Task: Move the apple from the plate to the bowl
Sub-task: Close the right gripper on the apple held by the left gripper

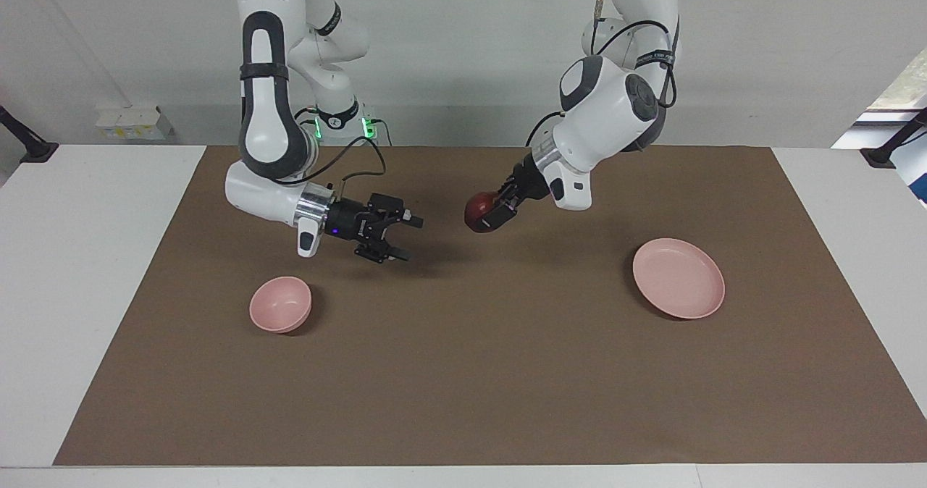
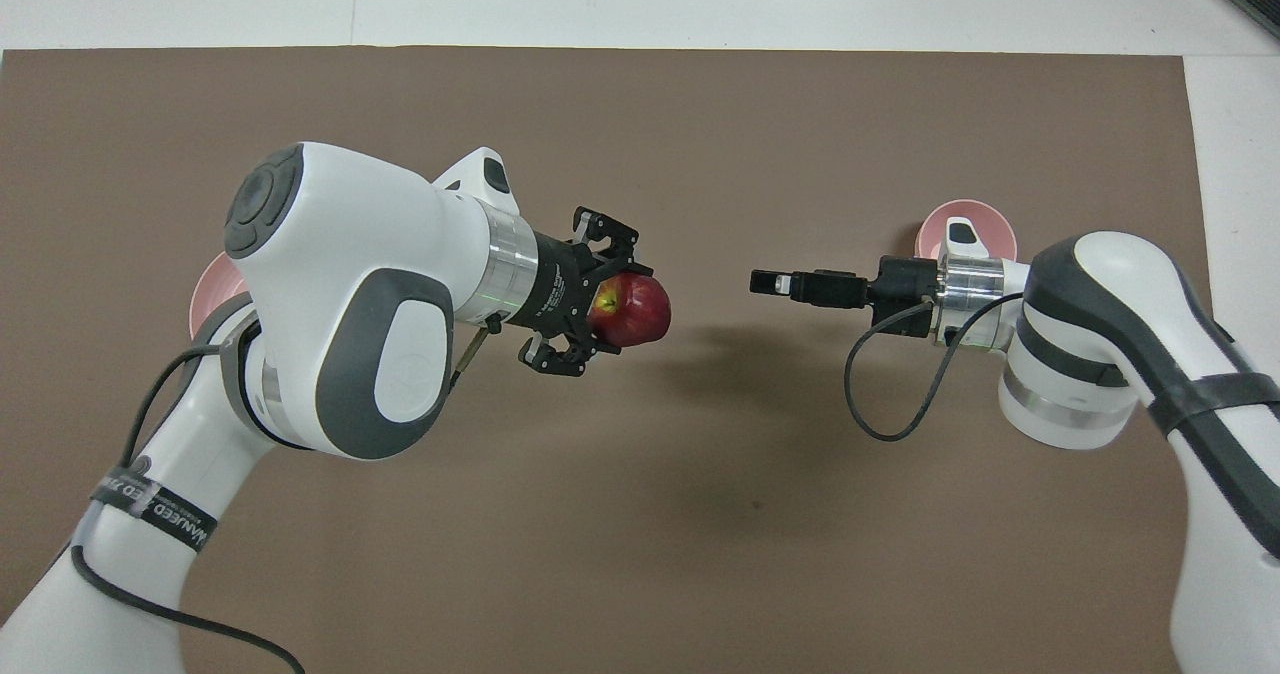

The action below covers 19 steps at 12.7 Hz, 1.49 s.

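Observation:
My left gripper (image 1: 491,214) is shut on the dark-red apple (image 1: 477,208) and holds it in the air over the middle of the brown mat; the overhead view shows this gripper (image 2: 608,306) and the apple's (image 2: 640,314) yellowish patch. The pale-pink plate (image 1: 678,278) lies empty toward the left arm's end; in the overhead view only a sliver of it (image 2: 205,299) shows under the left arm. The small pink bowl (image 1: 280,304) stands empty toward the right arm's end, partly covered in the overhead view (image 2: 975,222). My right gripper (image 1: 403,238) is open and empty, high over the mat beside the bowl, pointing at the apple (image 2: 772,282).
A brown mat (image 1: 463,386) covers most of the white table. Black clamps (image 1: 29,148) stand at both table ends near the robots. The right arm's cable (image 2: 870,394) hangs below its wrist.

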Motion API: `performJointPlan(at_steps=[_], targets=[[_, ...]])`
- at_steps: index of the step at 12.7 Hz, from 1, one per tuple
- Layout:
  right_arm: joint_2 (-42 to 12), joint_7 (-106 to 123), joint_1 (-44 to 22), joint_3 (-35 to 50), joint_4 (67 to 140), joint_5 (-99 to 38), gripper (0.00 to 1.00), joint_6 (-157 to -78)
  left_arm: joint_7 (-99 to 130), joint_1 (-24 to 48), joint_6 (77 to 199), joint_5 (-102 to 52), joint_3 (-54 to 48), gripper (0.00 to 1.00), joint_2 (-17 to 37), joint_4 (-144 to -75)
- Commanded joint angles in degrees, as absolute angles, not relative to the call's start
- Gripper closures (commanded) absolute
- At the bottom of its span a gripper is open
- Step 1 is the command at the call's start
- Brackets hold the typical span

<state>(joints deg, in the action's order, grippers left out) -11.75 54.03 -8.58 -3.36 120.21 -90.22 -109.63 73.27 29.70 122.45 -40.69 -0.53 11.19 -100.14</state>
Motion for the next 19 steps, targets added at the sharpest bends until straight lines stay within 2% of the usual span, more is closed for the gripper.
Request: performJointPlan(at_steps=[1, 6, 9, 13, 19], targets=[[-10.46, 57.47, -7.03, -3.08, 121.29, -92.63, 0.0, -104.86, 79.69, 30.67, 126.9, -43.93, -1.22, 1.0, 10.81, -100.54], [-9.58, 58.36, -6.51, -3.08, 122.34, -94.2, 0.0, -101.35, 79.89, 30.67, 131.3, -56.84, -2.54, 1.0, 10.02, -102.56], [-8.97, 58.45, -6.24, -3.08, 123.13, -94.92, 0.0, -98.71, 79.8, 30.76, 135.52, -65.02, -3.69, 1.0, 8.0, -106.16], [-8.53, 59.5, -5.19, -3.08, 123.31, -95.01, 0.0, -94.4, 79.72, 30.94, 136.23, -67.41, -4.91, 1.0, 7.56, -106.35], [-8.35, 62.57, -6.24, -3.08, 123.31, -99.58, 0.0, -94.04, 78.75, 34.0, 136.67, -67.5, -5.01, 1.0, 5.72, -108.98]])
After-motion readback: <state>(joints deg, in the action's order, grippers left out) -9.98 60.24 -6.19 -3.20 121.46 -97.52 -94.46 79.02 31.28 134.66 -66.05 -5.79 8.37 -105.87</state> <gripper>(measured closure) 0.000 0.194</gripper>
